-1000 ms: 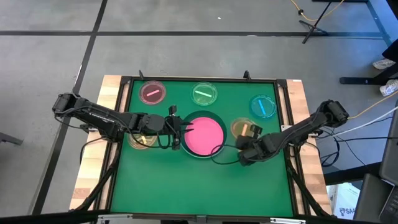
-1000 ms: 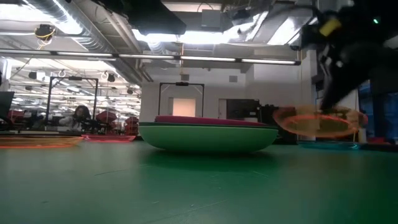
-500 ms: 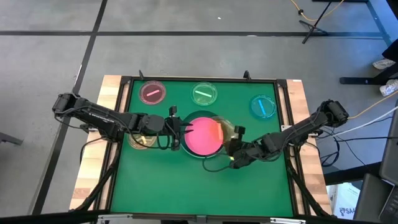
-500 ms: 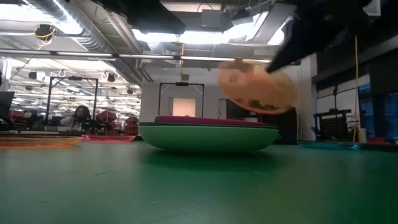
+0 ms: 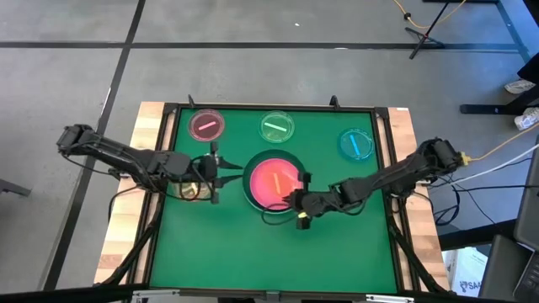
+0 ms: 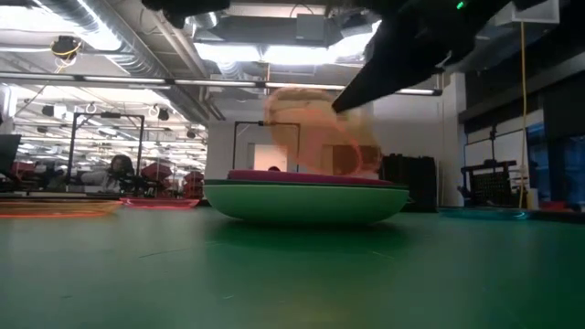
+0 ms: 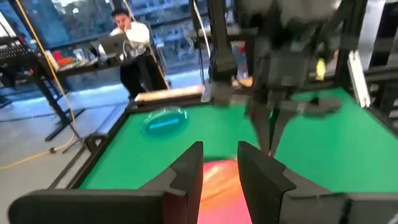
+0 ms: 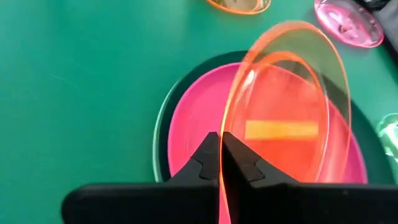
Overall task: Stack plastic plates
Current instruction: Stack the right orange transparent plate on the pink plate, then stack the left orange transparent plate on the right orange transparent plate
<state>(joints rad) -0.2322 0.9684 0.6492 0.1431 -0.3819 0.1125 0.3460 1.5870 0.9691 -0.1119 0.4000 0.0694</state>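
So far the pink plate [image 5: 274, 180] is stacked on the green one mid-table, an amber dish [image 8: 292, 106] is held tilted above it, pinched by the right gripper [image 8: 221, 163], while four small dishes are left unstacked and the left gripper [image 5: 216, 171] is parked open nearby.

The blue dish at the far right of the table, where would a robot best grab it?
Probably by its thin rim. The blue dish lies flat and shallow on the green table, so only the edge offers a pinch. The right gripper, coming low from its side, is nearer, but is busy with the amber dish.
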